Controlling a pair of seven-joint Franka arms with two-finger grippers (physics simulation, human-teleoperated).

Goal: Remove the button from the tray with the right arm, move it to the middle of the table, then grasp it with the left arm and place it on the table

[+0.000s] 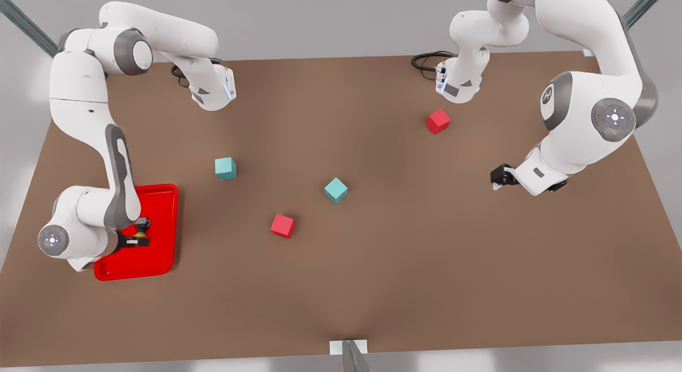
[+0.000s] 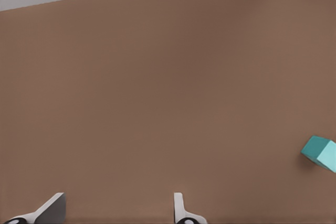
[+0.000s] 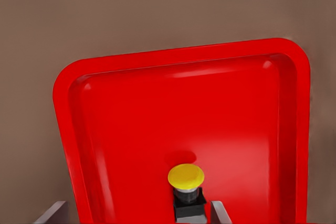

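Right hand (image 1: 139, 234) hovers low over the red tray (image 1: 162, 201), fingers spread on either side of the yellow-capped button (image 3: 186, 182), which sits on the tray floor, not gripped or lifted. Carrying to the bench (image 1: 373, 286) middle, handover and placing all remain. Left hand (image 1: 498, 178) waits open and empty.

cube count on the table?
4. Teal cube left of centre in the front view; teal cube near the middle; red cube nearer the camera; red cube toward the far right. None in the tray; the arm there may hide more.
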